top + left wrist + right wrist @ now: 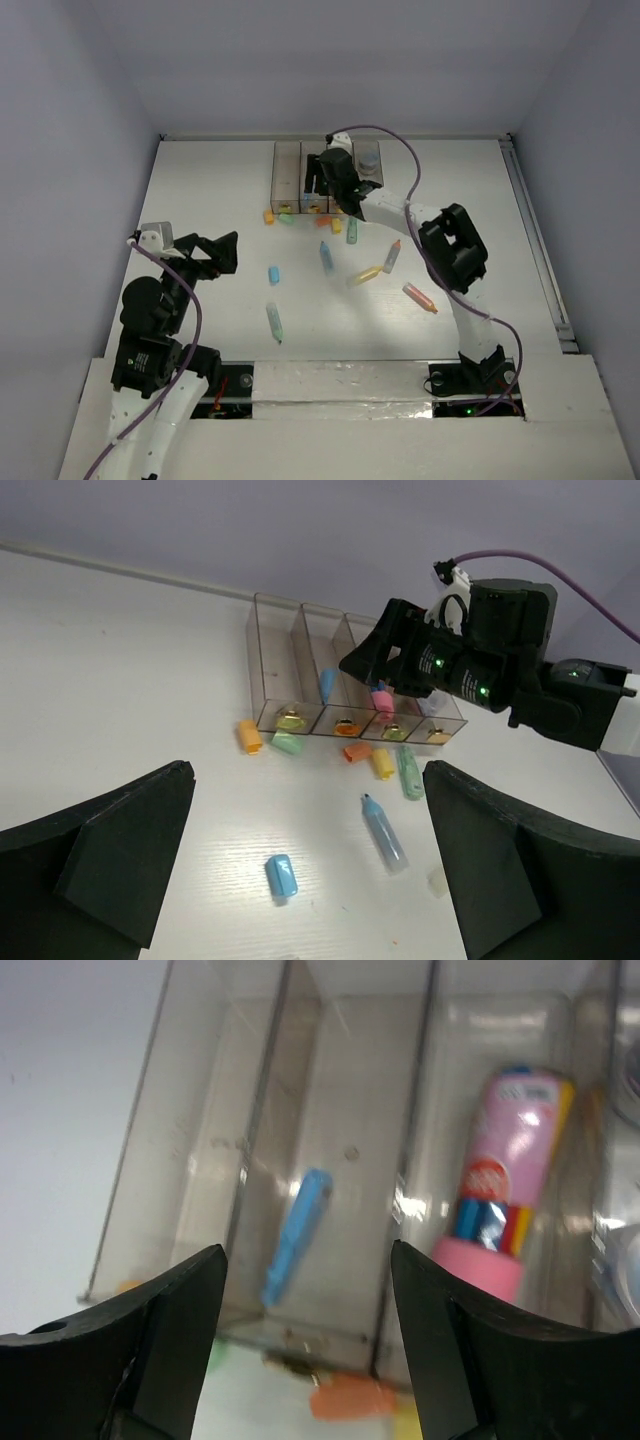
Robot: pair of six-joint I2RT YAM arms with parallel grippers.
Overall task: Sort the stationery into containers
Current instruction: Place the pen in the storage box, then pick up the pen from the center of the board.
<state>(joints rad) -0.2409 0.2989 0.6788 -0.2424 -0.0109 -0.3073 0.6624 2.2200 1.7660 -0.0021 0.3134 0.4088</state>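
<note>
Containers (260, 1110): clear brown-tinted plastic, hard and glossy, the walls catching white reflections and showing faint scuffs and specks. Pink stick (505, 1170): smooth glossy plastic with a shiny printed label. Blue stick (297, 1235): smooth plastic, mild sheen. Blue marker (383, 830): translucent pale plastic barrel. Blue cap (281, 876): opaque smooth plastic, soft sheen. Table (120, 680): white, matt, with a fine lengthwise grain. Left gripper (308, 770) and right gripper (308, 1252): matt black plastic, slightly grainy on the flat faces. Cable (515, 552): smooth purple sheath. Strip (340, 385) along the near table edge: white, shiny, wrinkled film. Walls (80, 120): flat, matt, pale grey.
</note>
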